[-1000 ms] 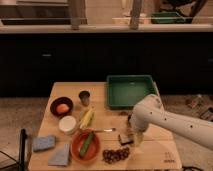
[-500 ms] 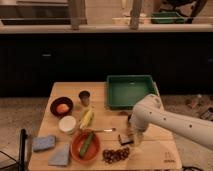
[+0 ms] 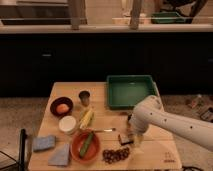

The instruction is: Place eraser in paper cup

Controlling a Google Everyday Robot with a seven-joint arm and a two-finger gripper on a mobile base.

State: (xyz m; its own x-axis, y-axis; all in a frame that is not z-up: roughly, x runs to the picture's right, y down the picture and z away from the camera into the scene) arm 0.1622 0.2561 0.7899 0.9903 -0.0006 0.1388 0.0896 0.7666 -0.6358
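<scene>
On the wooden table (image 3: 100, 89), which filled the lower half of my view, the white arm (image 3: 172, 124) came in from the right edge and bent down over the right half of the tabletop. Behind it, at the far right corner, lay the green tray (image 3: 116, 90). At the near left stood the orange bowl (image 3: 77, 150) with a long green vegetable (image 3: 86, 144) lying in it. Farther back on the left I saw the dark bowl (image 3: 54, 106) holding an orange fruit (image 3: 62, 108). The blue-grey sponge (image 3: 44, 143) lay at the near left edge, with a grey wedge-shaped piece (image 3: 61, 156) just beside it. A cluster of dark fruit (image 3: 116, 155) lay near the front edge, right of the orange bowl. The paper cup (image 3: 67, 124) stood upright between the dark bowl and the orange bowl, well apart from the arm. A yellow item (image 3: 86, 118) lay just right of the cup, and a small dark metallic cup (image 3: 84, 97) stood behind it. The gripper (image 3: 131, 137) pointed down at the table in front of the tray. The eraser (image 3: 123, 139) sat at its tip on the left side, and I could not tell whether the gripper was closed on it or merely beside it
</scene>
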